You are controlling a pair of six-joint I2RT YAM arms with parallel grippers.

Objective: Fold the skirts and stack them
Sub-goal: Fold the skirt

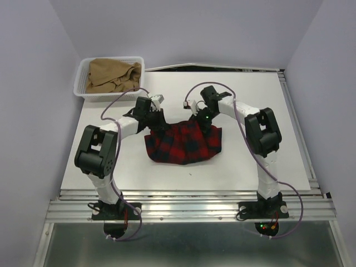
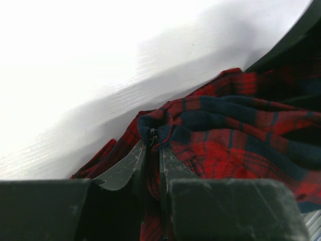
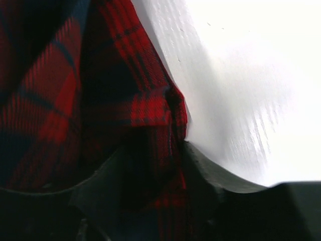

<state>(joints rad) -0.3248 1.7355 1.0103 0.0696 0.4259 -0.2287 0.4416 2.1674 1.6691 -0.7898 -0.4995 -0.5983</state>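
The red-and-navy plaid skirt [image 1: 183, 143] lies bunched on the white table [image 1: 250, 161] between both arms. My left gripper [image 1: 158, 118] is at its upper left corner. In the left wrist view the left gripper [image 2: 150, 145] is shut on the skirt's navy waistband edge [image 2: 160, 128]. My right gripper [image 1: 201, 118] is at the upper right corner. In the right wrist view the right gripper [image 3: 153, 150] has its fingers standing apart, with a fold of plaid skirt [image 3: 155, 110] hanging loosely between them. The tan-brown skirt [image 1: 111, 75] lies crumpled in the basket.
The white mesh basket [image 1: 82, 95] stands at the table's back left corner. Purple cables loop over both arms near the skirt. A metal rail [image 1: 189, 196] runs along the table's near edge by the arm bases.
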